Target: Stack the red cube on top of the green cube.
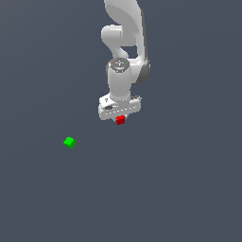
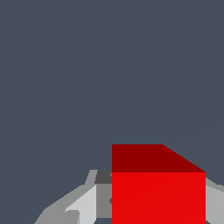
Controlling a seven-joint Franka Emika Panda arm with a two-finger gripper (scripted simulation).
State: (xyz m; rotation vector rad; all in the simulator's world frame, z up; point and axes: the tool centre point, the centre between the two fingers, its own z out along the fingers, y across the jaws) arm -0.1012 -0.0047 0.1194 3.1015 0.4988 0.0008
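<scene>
The red cube (image 1: 120,119) is small, plain and bright red. It sits directly under the gripper (image 1: 120,118), between its fingers. The green cube (image 1: 69,142) is the same size, plain bright green, and lies on the counter (image 1: 179,189), well apart toward the exterior view's left.

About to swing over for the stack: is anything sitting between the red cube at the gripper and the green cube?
Nothing. In the exterior view the floor between the red cube, at the gripper, and the green cube is bare.
</scene>
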